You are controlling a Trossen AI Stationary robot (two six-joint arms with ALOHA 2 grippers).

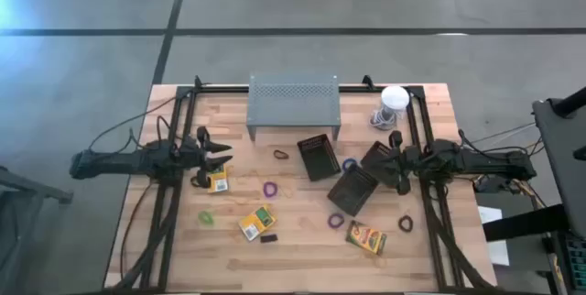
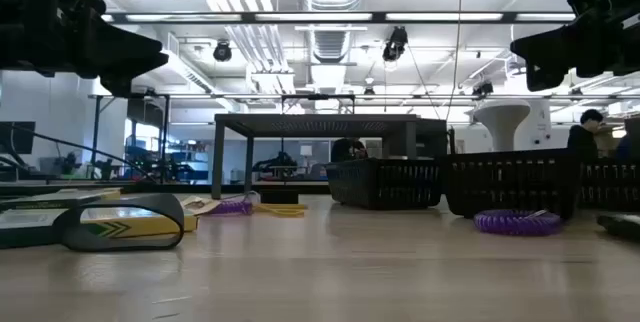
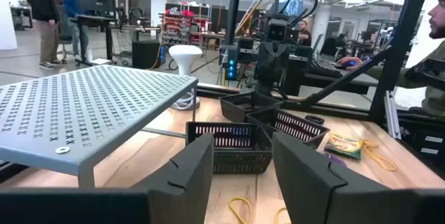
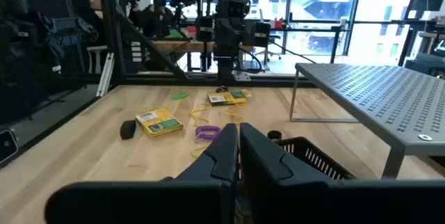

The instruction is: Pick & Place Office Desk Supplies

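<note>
Wooden counter (image 1: 302, 249) seen from above. The left end effector (image 1: 222, 155) hovers with fingers parted, empty, high above the counter near a crayon box (image 1: 217, 181); further crayon boxes (image 1: 257, 223) and rubber-band loops (image 1: 270, 188) lie scattered mid-counter. Three black lattice baskets (image 1: 317, 157) cluster right of centre. The right end effector (image 1: 389, 160), fingers clenched and empty, hovers over the rightmost basket (image 1: 376, 156).

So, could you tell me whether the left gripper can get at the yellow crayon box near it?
Probably yes: the left gripper is open, and the yellow crayon box lies uncovered near it.
</note>
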